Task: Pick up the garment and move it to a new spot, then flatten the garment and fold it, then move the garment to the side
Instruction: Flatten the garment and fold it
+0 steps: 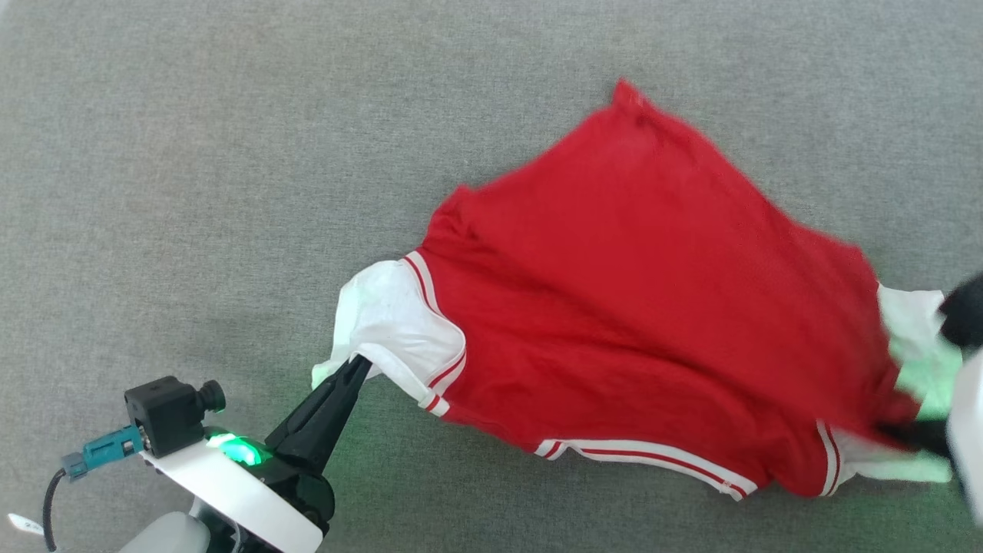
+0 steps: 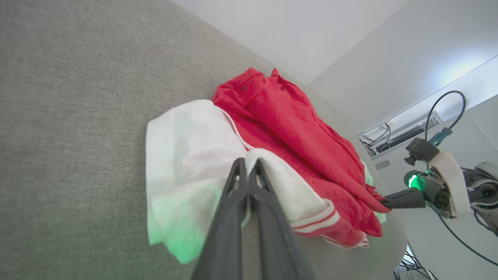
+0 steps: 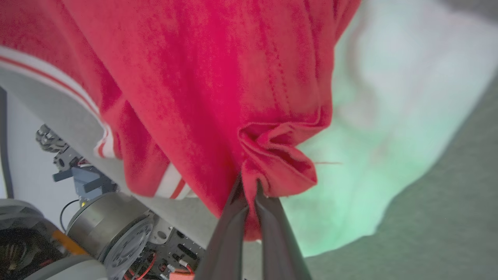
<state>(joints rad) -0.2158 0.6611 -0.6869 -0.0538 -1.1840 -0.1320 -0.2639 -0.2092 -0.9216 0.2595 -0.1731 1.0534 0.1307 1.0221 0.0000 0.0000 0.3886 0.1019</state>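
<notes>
Garment [image 1: 637, 307] lies on grey surface [image 1: 230, 153], left hand [image 2: 247, 163] clamping its white sleeve [image 1: 392, 315], right hand [image 3: 249, 182] clamping red cloth.

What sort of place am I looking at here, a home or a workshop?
Probably an indoor robot lab or test room rather than a home: a grey fabric-covered worktable with a red shirt on it, bare white walls, and an open cable tray with loose wires.

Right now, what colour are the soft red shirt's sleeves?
White sleeves; clearest in left wrist view.
</notes>
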